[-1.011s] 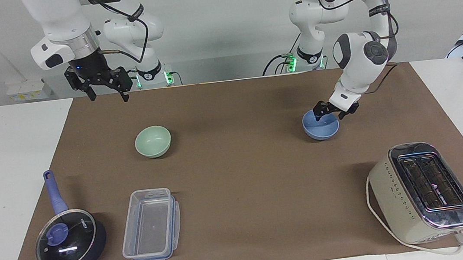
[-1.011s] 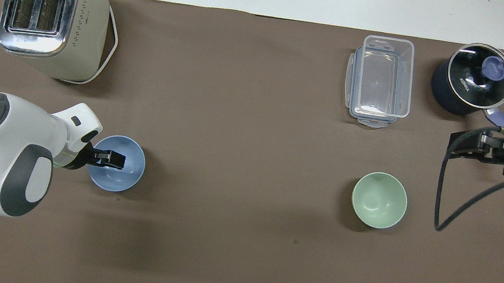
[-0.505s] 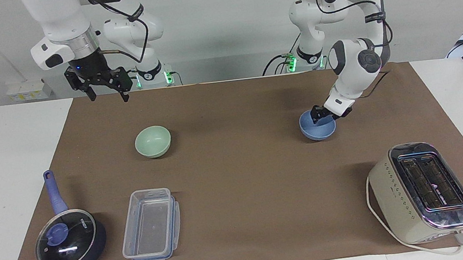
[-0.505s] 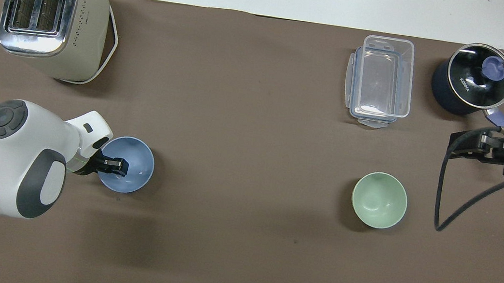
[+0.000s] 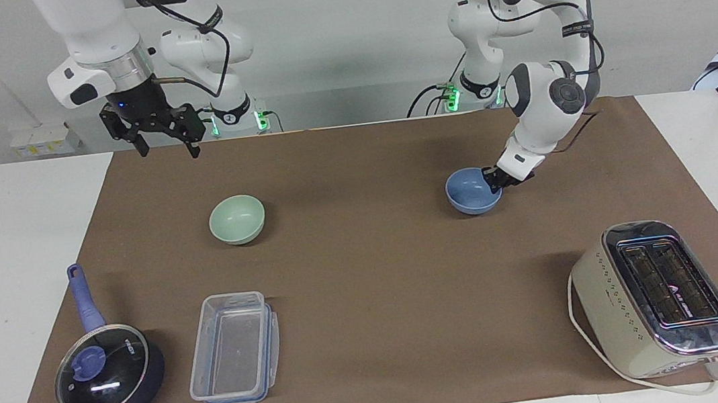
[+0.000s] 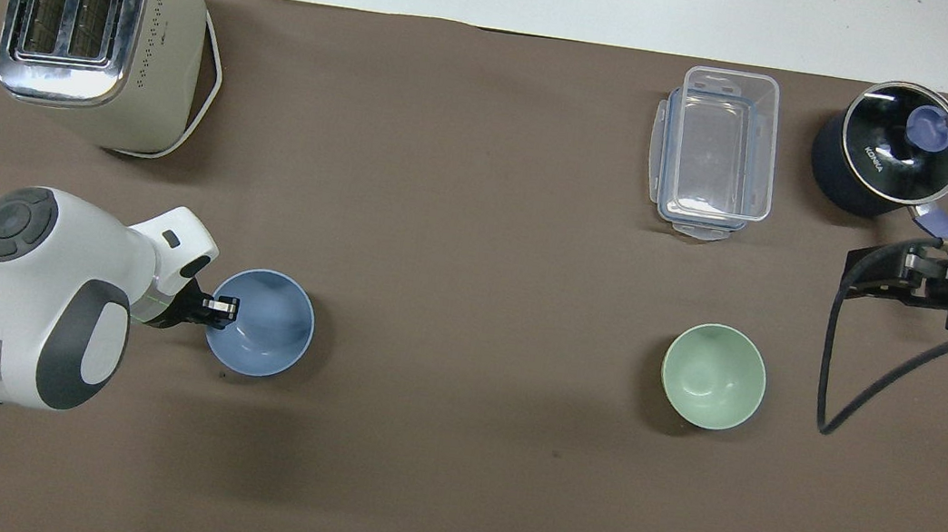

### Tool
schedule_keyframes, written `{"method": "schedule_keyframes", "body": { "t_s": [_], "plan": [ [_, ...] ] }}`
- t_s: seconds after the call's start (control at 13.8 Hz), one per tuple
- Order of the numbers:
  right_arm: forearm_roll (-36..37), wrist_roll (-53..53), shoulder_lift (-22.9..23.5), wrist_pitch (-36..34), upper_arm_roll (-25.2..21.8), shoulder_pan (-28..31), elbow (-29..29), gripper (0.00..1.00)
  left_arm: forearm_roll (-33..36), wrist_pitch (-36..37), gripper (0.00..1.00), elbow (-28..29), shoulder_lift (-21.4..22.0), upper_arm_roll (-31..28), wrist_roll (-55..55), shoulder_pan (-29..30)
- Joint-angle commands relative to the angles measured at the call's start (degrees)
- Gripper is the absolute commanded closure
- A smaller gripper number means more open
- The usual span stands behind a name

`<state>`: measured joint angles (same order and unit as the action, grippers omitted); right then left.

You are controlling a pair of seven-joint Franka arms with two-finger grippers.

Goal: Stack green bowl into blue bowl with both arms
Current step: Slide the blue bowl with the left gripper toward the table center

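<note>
The two bowls sit well apart on the brown mat (image 5: pixel 354 161), so the stacking itself is not yet done. The blue bowl (image 5: pixel 471 191) is toward the left arm's end of the table, the green bowl (image 5: pixel 237 219) toward the right arm's end, both upright and empty, about level with each other.

The left gripper (image 5: pixel 496 180) is down at the blue bowl's rim, on the side toward its own end of the table, pinched shut on the wall of the bowl; in the overhead view its tip (image 6: pixel 223 307) sits right on that rim. So I'd say the blue bowl is grasped, but it looks to be resting on the mat rather than lifted.

The right gripper (image 5: pixel 164 140) waits with its fingers spread, holding nothing, up over the mat near its right-hand edge in the overhead view.

What's left, as I judge it: bring the blue bowl toward the middle, have the right arm pick up the green bowl, and set it inside the blue one.
</note>
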<state>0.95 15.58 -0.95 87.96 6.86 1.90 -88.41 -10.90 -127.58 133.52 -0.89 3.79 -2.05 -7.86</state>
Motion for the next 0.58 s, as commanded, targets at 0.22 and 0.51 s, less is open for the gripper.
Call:
{"method": "schedule_keyframes", "body": {
  "t_s": [0.22,0.51],
  "plan": [
    [-1.39,-0.73,-1.34,1.25,0.17,0.83,-1.67,0.00,-0.08,7.07,1.00,-6.42,-1.04,-0.54,0.03,1.01],
    [-1.39,-0.73,-1.34,1.25,0.17,0.83,-1.67,0.00,-0.69,14.80,1.00,-13.18,-1.13,-0.54,0.03,1.71]
  ]
}}
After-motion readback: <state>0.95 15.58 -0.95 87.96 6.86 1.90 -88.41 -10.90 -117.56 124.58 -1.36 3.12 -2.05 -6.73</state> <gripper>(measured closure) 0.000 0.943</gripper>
